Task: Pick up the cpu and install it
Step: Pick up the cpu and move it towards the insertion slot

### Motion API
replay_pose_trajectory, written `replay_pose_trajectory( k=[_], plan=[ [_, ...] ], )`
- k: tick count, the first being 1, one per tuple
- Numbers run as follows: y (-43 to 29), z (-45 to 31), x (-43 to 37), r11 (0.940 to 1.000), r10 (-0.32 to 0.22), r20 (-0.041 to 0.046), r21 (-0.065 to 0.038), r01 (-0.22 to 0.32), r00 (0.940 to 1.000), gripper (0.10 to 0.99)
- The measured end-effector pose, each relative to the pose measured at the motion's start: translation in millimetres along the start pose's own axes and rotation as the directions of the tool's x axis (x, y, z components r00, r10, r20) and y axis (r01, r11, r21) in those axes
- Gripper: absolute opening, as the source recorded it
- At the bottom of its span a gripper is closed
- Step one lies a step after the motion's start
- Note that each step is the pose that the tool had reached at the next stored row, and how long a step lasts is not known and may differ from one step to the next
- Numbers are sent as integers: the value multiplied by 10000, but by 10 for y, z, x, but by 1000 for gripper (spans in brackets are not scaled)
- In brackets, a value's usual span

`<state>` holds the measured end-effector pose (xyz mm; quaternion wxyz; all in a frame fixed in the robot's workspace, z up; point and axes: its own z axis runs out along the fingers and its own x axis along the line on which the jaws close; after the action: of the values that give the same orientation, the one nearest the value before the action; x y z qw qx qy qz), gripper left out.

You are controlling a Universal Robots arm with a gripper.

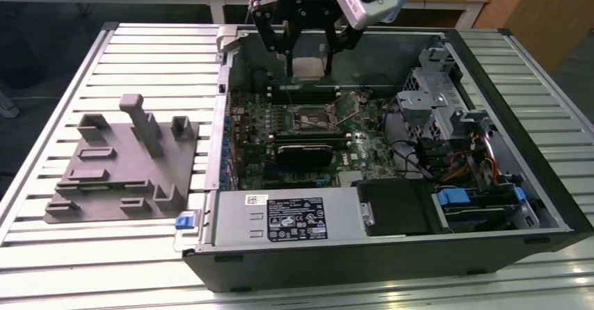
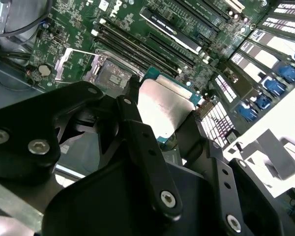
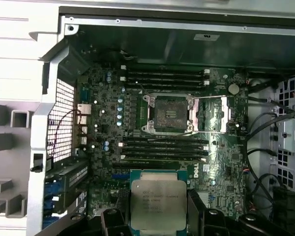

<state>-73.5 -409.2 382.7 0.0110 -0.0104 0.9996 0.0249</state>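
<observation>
Silver-topped cpu is clamped in the jaws, one finger on each of two opposite edges, lid facing up and chip level. In both wrist views the pale lid sits between the black fingers with its green edge showing. It hangs in the air inside the open computer case, over the motherboard and clear of it, not seated. In the exterior view it sits above the far end of the board, beyond the socket. First wrist view: socket has its frame open, the load plate swung to one side and the contact field exposed. Memory slots run between the socket and the chip as that camera sees it. Black heatsink-like block lies on the board on the near side of the socket. Grey fixture sits on the slatted metal counter, at the exterior view's left of the case, well apart from the chip.
</observation>
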Motion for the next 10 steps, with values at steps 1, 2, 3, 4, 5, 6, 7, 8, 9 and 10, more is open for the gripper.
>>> replay_pose_trajectory(
  k=[1, 2, 3, 4, 5, 6, 7, 8, 9, 10],
  plan=[
    [-1, 15, -6, 10000, 0, -2, 0, 0, 10000, 545],
    [-2, 30, -13, 10000, 1, -4, 1, -1, 10000, 545],
    [-3, 45, -20, 10000, 1, -6, 0, -1, 10000, 545],
    [-4, 59, -28, 10000, 1, -9, 1, -1, 10000, 545],
    [-5, 73, -36, 10000, 0, -11, 0, 0, 10000, 545],
    [-6, 87, -44, 10000, 1, -14, 1, -1, 10000, 545],
    [-6, 102, -52, 10000, 0, -16, 1, 0, 10000, 545],
    [-7, 117, -60, 10000, 1, -18, 0, -1, 10000, 545],
    [-8, 140, -74, 10000, 1, -22, 0, -1, 10000, 545],
    [-9, 153, -82, 10000, 1, -24, 0, -1, 10000, 545]
  ],
)
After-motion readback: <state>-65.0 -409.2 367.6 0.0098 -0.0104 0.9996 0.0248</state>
